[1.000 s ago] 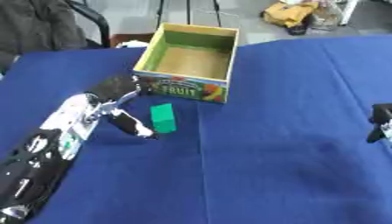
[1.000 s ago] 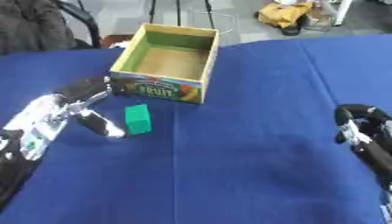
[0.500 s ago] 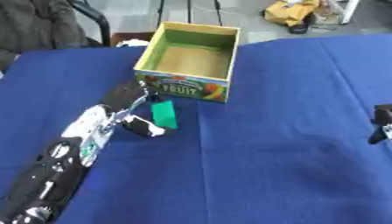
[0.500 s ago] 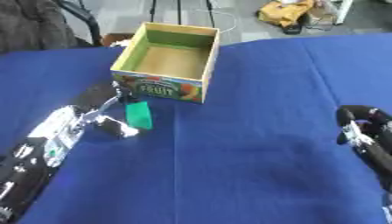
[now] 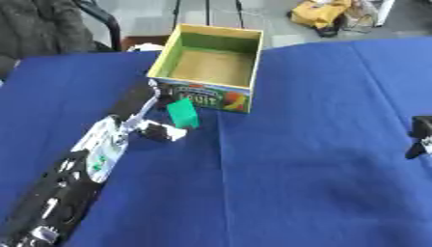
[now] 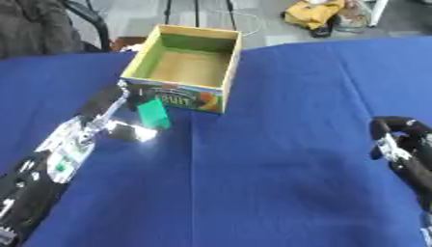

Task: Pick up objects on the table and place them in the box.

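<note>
A small green block (image 5: 182, 113) is pinched in my left hand (image 5: 145, 117), held just in front of the near wall of the cardboard fruit box (image 5: 211, 67), which stands open and looks empty inside. The left arm runs up from the lower left corner. My right hand (image 6: 397, 140) rests at the right edge of the blue table, fingers curled, holding nothing.
The blue tablecloth (image 5: 303, 159) covers the whole table. Beyond its far edge are a dark chair with a jacket (image 5: 47, 29), stand legs (image 5: 207, 12) and a yellow bag (image 5: 325, 12) on the floor.
My left hand closed on the green block, lifted it off the cloth and carried it up toward the box's front wall. The right hand stayed put.
</note>
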Robot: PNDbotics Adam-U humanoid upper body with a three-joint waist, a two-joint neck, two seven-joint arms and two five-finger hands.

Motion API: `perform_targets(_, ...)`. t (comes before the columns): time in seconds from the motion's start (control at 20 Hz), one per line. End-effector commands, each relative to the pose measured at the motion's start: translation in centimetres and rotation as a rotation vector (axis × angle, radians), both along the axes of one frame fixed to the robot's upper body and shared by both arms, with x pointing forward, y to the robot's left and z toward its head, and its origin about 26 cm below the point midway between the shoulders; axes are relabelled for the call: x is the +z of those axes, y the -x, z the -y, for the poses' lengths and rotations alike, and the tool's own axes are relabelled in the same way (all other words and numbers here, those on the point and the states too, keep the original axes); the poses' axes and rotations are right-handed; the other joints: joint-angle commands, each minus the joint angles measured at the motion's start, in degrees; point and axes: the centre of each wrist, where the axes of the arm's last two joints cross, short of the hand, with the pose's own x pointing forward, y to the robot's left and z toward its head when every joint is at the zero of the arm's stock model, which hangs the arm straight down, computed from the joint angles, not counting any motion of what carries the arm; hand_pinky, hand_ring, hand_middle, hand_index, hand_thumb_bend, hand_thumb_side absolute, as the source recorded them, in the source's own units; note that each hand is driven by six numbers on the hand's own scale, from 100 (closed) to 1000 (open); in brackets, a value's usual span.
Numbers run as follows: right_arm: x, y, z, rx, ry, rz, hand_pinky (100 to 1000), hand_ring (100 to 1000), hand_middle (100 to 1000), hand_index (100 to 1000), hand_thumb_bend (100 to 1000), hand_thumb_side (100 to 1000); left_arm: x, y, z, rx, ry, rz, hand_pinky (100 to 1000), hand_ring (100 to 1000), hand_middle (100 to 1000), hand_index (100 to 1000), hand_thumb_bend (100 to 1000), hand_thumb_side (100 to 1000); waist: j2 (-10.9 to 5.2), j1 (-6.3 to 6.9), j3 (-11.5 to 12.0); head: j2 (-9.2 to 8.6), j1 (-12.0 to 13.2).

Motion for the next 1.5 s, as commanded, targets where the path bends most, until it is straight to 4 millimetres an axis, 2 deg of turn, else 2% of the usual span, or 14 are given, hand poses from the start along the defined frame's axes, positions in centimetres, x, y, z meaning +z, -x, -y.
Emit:
perform_targets(0.05, 0.9, -0.1, 0.1, 0.007, 0.005, 0.026, 418, 411, 520, 712, 343, 553, 4.4, 0.1, -1.0, -0.006, 0.055, 0.103, 513, 389, 303, 436, 537, 332, -1.01, -0.21, -0.14, -0.23, 0.16)
perform_targets(0.25, 0.9, -0.1, 0.1, 0.011, 0.008, 0.026, 418, 411, 520, 712, 343, 553, 8.0, 0.0, -1.5, 0.003, 0.077, 0.173, 513, 394, 312, 442, 557, 296, -1.1, -0.16, -0.59, -0.33, 0.37)
perform_targets(0.4, 0.9, -0.2, -0.1, 0.02, 0.011, 0.026, 418, 411, 520, 712, 343, 553, 9.3, -1.0, -1.9, 0.043, 0.054, 0.207, 515, 399, 319, 448, 568, 286, -1.13, 0.03, -1.21, -0.62, 0.84)
perform_targets(0.55, 1.0, -0.2, -0.2, 0.032, 0.017, 0.026, 417, 410, 520, 711, 344, 552, 9.4, -2.8, -2.4, 0.108, 0.031, 0.204, 520, 410, 331, 460, 577, 293, -0.94, 0.42, -2.4, -1.07, 1.48)
perform_targets(0.9, 1.3, -0.5, -0.8, 0.069, 0.033, 0.028, 417, 410, 519, 711, 345, 548, 7.3, -5.8, -4.6, 0.255, -0.061, 0.144, 541, 445, 375, 500, 603, 344, -0.03, 1.72, -6.58, -2.71, 2.86)
perform_targets(1.0, 1.4, -0.5, -0.9, 0.078, 0.039, 0.028, 417, 409, 519, 711, 346, 547, 6.3, -6.3, -5.5, 0.31, -0.068, 0.111, 554, 474, 413, 535, 610, 377, 0.29, 2.12, -7.84, -3.22, 3.07)
perform_targets(1.15, 1.4, -0.5, -0.9, 0.081, 0.042, 0.027, 416, 409, 519, 711, 342, 541, 5.5, -6.5, -6.5, 0.357, -0.062, 0.098, 634, 599, 559, 703, 809, 539, 0.58, 2.51, -8.97, -3.61, 3.02)
perform_targets(1.2, 1.3, -0.5, -0.9, 0.081, 0.042, 0.026, 416, 409, 519, 711, 346, 545, 5.4, -6.5, -6.6, 0.362, -0.063, 0.094, 647, 618, 584, 727, 836, 585, 0.63, 2.59, -9.11, -3.64, 2.96)
perform_targets(1.25, 1.3, -0.5, -0.9, 0.082, 0.043, 0.025, 416, 409, 518, 711, 345, 545, 5.3, -6.5, -6.8, 0.366, -0.063, 0.09, 687, 664, 644, 788, 893, 695, 0.64, 2.64, -9.16, -3.66, 2.92)
perform_targets(1.3, 1.3, -0.5, -0.9, 0.082, 0.042, 0.025, 416, 409, 518, 711, 352, 543, 5.2, -6.5, -6.8, 0.37, -0.06, 0.088, 716, 700, 694, 821, 920, 733, 0.62, 2.67, -9.14, -3.63, 2.9)
perform_targets(1.4, 1.3, -0.5, -0.9, 0.082, 0.041, 0.024, 416, 409, 518, 711, 344, 545, 5.1, -6.4, -6.9, 0.371, -0.046, 0.089, 725, 722, 720, 824, 921, 762, 0.49, 2.64, -8.98, -3.52, 2.82)
perform_targets(1.45, 1.2, -0.5, -0.9, 0.081, 0.04, 0.022, 416, 409, 518, 711, 344, 546, 5.1, -6.3, -6.9, 0.37, -0.029, 0.097, 719, 710, 698, 807, 867, 780, 0.38, 2.56, -8.81, -3.44, 2.73)
perform_targets(1.5, 1.2, -0.5, -0.8, 0.078, 0.038, 0.021, 416, 409, 518, 711, 344, 546, 5.2, -6.2, -6.9, 0.364, -0.003, 0.109, 714, 700, 683, 799, 856, 777, 0.26, 2.45, -8.57, -3.34, 2.61)
